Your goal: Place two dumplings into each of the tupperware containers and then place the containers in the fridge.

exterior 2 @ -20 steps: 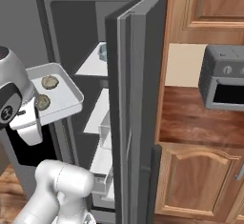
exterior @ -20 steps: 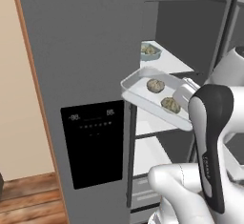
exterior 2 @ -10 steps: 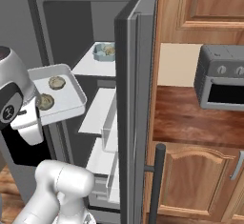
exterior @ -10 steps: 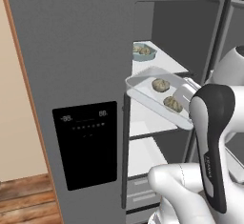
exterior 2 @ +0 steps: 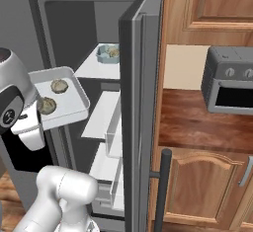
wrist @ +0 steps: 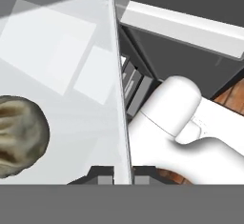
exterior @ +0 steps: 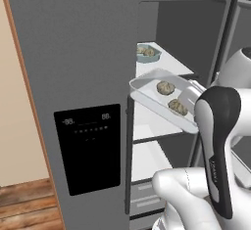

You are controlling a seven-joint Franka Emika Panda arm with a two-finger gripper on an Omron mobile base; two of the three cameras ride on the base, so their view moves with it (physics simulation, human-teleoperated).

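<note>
The gripper, at the bottom centre of the hand view, is clamped shut on the rim of the white-grey rectangular tray, which it holds up in the air at the centre of the left base view, in front of the open fridge. Two dumplings lie in the tray, one nearer the fridge and one nearer the arm; in the hand view one dumpling sits at the lower left

Inside the fridge, in the upper middle of the left base view, the light blue octagonal tub stands on a white shelf with dumplings in it; how many I cannot tell

The black dispenser panel on the closed fridge door, lower left, shows pale digits reading about "88" at each upper corner, too small to be sure of. In the right base view a steel oven stands on a wooden tabletop at the right
</note>
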